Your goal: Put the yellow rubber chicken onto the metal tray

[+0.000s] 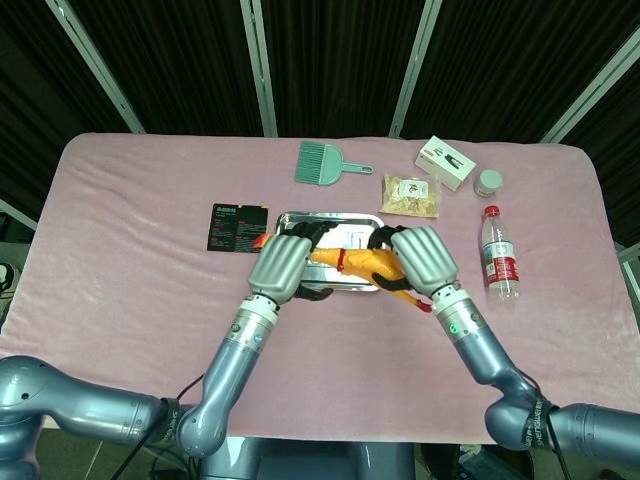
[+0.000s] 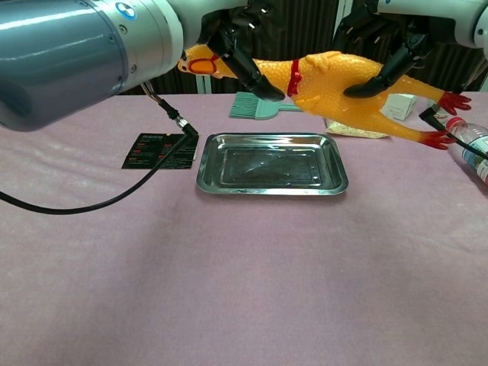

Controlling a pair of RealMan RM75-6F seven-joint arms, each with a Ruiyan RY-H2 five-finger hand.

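The yellow rubber chicken [image 2: 335, 80] hangs in the air above the metal tray [image 2: 207, 180], lying lengthwise with its head [image 2: 200, 64] to the left and its red feet to the right. My left hand [image 2: 245, 44] grips its neck. My right hand [image 2: 390, 47] grips the rear of its body. In the head view the chicken [image 1: 358, 263] shows between the left hand [image 1: 280, 268] and the right hand [image 1: 425, 260], over the front part of the tray [image 1: 300, 216]. The tray holds nothing.
Behind the tray lie a green hand brush [image 1: 320, 162], a snack bag [image 1: 410, 195], a white box [image 1: 445, 162] and a small jar [image 1: 489, 182]. A black card [image 1: 237, 226] lies left of the tray. A water bottle [image 1: 499, 255] lies to the right.
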